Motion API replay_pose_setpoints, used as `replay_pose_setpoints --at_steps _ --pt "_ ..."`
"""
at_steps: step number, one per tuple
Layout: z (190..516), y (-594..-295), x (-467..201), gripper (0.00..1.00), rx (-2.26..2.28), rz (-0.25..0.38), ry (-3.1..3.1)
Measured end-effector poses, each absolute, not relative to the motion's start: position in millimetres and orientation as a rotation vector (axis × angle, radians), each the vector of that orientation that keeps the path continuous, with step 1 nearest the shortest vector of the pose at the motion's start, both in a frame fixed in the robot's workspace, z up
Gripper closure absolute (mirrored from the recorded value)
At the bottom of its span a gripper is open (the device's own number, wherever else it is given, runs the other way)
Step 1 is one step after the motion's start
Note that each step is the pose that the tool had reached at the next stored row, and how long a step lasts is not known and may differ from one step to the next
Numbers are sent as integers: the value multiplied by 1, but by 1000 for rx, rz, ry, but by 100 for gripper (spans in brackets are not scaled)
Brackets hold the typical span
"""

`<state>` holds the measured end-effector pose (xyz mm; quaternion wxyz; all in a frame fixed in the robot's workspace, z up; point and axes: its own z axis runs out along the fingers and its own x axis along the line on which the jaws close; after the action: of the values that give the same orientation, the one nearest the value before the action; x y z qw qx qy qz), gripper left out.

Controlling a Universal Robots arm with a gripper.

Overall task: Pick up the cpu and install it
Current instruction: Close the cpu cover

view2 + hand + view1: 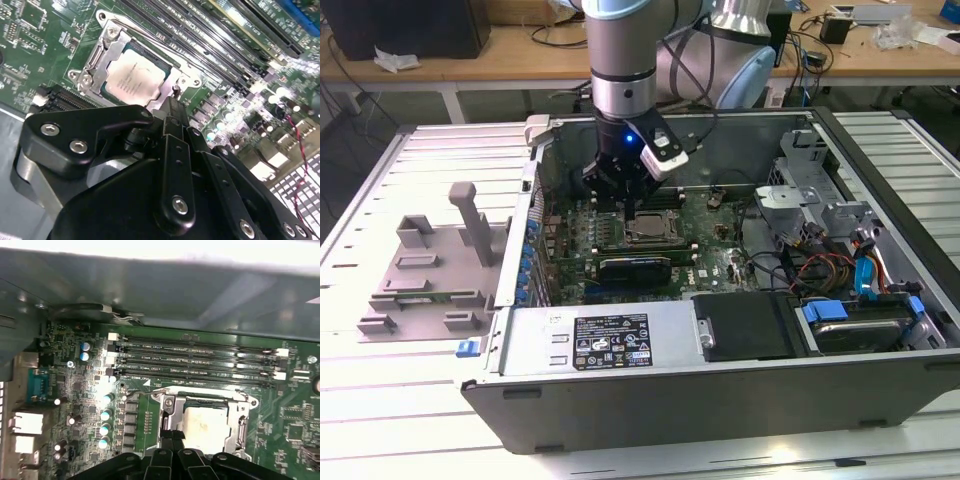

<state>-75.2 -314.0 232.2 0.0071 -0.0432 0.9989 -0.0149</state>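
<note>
The cpu (645,232) lies flat inside the metal frame of the motherboard socket, its silver top facing up. Both wrist views show it, seated in the frame (135,80) (205,422). My gripper (632,212) hangs inside the open computer case, just above the socket's edge on the exterior view's left. Its black fingers (172,436) are pressed together with nothing between them, and their tips (172,107) sit at the rim of the socket frame, beside the cpu.
Memory slots (200,357) run along the far side of the socket. A power supply (600,340) fills the case's near side, and a drive cage with cables (850,300) stands at the exterior view's right. A grey fixture (430,265) sits outside the case.
</note>
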Motion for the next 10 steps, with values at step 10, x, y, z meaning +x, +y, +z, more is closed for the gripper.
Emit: replay_pose_setpoints --at_steps 10 --pt "242 -314 -74 89 -135 -49 3124"
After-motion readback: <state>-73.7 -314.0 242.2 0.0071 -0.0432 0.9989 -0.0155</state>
